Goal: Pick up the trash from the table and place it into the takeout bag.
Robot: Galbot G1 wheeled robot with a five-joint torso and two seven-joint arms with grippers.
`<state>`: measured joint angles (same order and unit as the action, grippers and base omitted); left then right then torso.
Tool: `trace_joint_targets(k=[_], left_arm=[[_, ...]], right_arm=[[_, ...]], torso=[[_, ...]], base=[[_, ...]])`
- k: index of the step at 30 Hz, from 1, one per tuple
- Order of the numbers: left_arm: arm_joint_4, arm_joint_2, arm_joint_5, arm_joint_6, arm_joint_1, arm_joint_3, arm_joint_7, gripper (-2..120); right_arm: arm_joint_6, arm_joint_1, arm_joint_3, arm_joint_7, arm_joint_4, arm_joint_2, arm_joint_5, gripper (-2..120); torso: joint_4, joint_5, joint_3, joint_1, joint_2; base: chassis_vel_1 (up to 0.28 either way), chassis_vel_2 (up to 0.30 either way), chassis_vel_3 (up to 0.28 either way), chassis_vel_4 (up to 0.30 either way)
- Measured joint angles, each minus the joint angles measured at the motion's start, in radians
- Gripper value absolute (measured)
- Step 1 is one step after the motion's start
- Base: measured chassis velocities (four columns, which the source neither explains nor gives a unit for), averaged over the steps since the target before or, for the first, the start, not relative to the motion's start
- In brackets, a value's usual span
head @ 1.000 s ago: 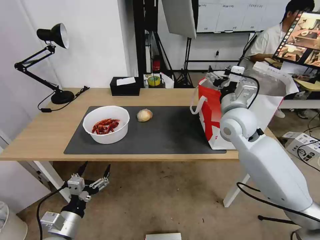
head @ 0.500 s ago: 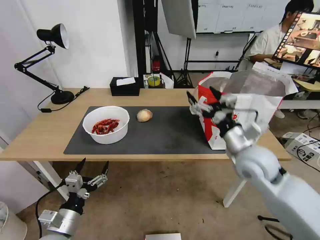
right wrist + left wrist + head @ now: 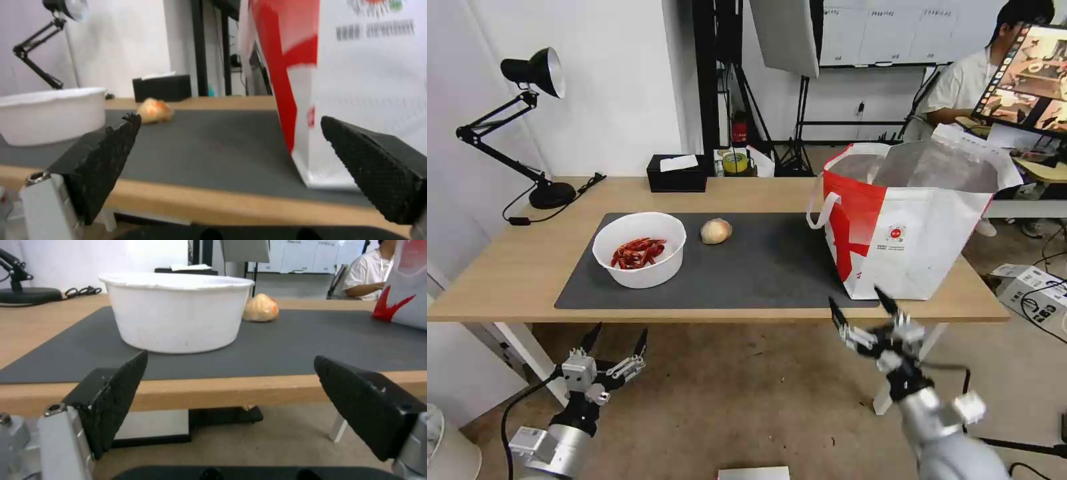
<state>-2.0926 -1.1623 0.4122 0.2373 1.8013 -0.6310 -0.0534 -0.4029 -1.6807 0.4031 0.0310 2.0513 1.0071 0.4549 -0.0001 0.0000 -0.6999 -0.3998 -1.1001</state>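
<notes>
Both my arms are in front of the front edge of the table [image 3: 527, 267], a long light-wood top with a matte dark grey mat [image 3: 760, 267] as my landmark. My left gripper [image 3: 616, 340] sits in front of the mat's left front corner, ribbed black fingers [image 3: 118, 396] spread wide, nothing held. My right gripper [image 3: 864, 312] sits in front of the mat's right front corner, fingers [image 3: 106, 156] also wide apart and empty. On the mat's left part stands the white round bowl [image 3: 639, 248], smooth plastic, straight-walled, with red scraps [image 3: 637, 251] inside. Just beside it, toward the mat's back edge, lies the pale peach ball [image 3: 716, 231], wrinkled and roundish, apart from the bowl. At the mat's right end stands the takeout bag [image 3: 907, 233], boxy, glossy red-and-white, silver foil lining at the open mouth, white loop handle [image 3: 820, 207] drooping over the mat side, small round logo facing me. Beyond the mat's back edge sits a black tissue box [image 3: 677, 172].
</notes>
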Motion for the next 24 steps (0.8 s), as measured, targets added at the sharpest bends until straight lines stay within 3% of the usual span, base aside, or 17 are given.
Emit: trace_joint_targets(k=[7,15,19,24], left_arm=[[0.004,-0.007,-0.012,0.005,0.002,0.009,0.000,100],[0.016,-0.011,-0.013,0.011,0.002,0.013,0.000,100],[0.019,-0.017,-0.016,0.012,0.000,0.015,0.000,100],[0.019,-0.015,-0.016,0.012,-0.004,0.015,0.000,100]], right_arm=[[-0.048,-0.017,-0.032,-0.012,-0.079,0.051,-0.032,100],[-0.047,0.001,-0.043,-0.013,-0.086,0.048,-0.031,100],[-0.030,0.031,-0.066,-0.012,-0.086,0.042,-0.028,100],[0.044,0.174,-0.174,0.019,-0.080,-0.005,-0.027,100]], torso=[[0.0001,0.0000,0.000,0.000,0.000],[0.0001,0.0000,0.000,0.000,0.000],[-0.0001,-0.0001,0.000,0.000,0.000],[0.0002,0.0002,0.000,0.000,0.000]], base=[[0.000,0.000,0.000,0.000],[0.000,0.000,0.000,0.000],[0.000,0.000,0.000,0.000],[0.000,0.000,0.000,0.000]])
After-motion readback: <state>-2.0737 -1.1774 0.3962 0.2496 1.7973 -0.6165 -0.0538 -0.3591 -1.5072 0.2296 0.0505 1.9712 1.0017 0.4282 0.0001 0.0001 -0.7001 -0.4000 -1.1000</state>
